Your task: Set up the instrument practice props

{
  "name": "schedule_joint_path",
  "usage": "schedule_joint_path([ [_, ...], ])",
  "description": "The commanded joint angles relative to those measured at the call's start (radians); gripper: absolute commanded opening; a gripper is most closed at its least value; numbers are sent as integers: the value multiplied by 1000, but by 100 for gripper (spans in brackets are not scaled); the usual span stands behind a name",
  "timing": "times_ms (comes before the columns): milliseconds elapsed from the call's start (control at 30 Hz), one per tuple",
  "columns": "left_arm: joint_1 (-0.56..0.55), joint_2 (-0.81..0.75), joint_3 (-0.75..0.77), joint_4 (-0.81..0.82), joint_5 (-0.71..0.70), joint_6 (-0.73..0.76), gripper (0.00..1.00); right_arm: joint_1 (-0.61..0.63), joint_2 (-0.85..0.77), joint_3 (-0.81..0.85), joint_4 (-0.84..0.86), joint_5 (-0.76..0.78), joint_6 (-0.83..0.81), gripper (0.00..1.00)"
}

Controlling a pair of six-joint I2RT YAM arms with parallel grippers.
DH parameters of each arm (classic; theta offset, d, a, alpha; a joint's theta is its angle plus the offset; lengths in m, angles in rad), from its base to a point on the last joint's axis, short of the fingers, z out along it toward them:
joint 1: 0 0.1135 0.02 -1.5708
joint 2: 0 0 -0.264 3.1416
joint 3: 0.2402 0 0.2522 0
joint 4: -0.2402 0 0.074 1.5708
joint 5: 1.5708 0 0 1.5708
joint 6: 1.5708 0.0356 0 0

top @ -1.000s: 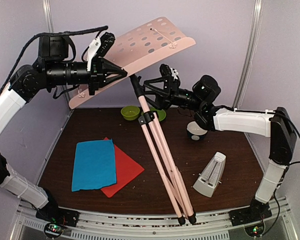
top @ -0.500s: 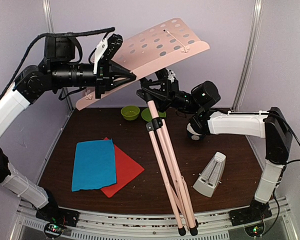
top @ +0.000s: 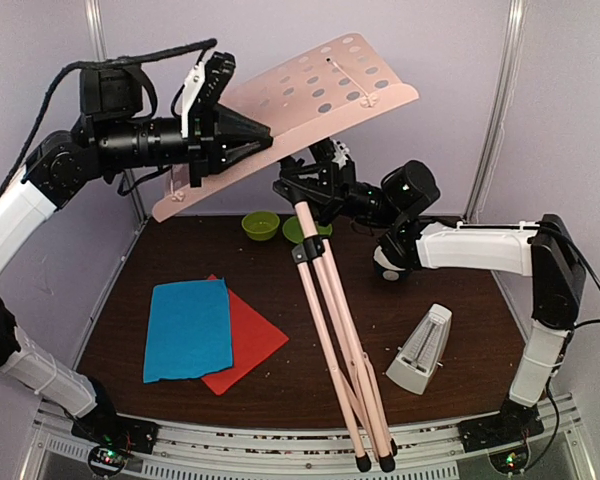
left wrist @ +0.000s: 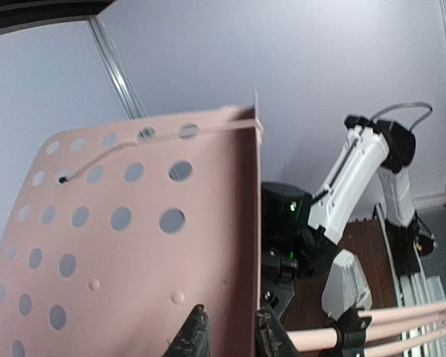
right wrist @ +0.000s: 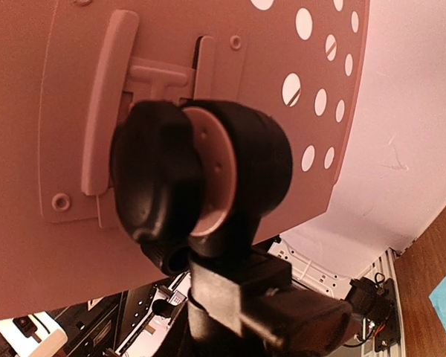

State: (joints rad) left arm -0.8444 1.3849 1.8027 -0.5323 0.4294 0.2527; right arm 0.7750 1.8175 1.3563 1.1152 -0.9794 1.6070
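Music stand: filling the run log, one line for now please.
music stand tilted, legs folded | left hand open at desk edge | right hand at tilt joint, grip unclear

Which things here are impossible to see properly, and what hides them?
Top view: the blue sheet covers part of the red sheet.
Top view: the right arm hides most of the white-and-dark bowl.
Right wrist view: the black knob of the music stand fills the middle of the frame, so the right gripper's hold is unclear.
Left wrist view: the bottom edge crops the left gripper.
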Motion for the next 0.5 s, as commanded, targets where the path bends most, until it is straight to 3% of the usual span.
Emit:
schedule_joint_path([
  [0, 3, -93, 18, 316, -38, -18, 33, 11, -89, 52, 14, 27, -35, 0],
  [67, 4, -105, 9, 316, -66, -24, 46, 9, -105, 55, -2, 42, -55, 0],
  [200, 3, -134, -15, 294, -130, -29, 59, -8, -137, 72, -42, 84, -105, 0],
  [467, 4, -305, -210, 306, -415, -152, 66, -75, -191, 180, -195, 172, -271, 0],
])
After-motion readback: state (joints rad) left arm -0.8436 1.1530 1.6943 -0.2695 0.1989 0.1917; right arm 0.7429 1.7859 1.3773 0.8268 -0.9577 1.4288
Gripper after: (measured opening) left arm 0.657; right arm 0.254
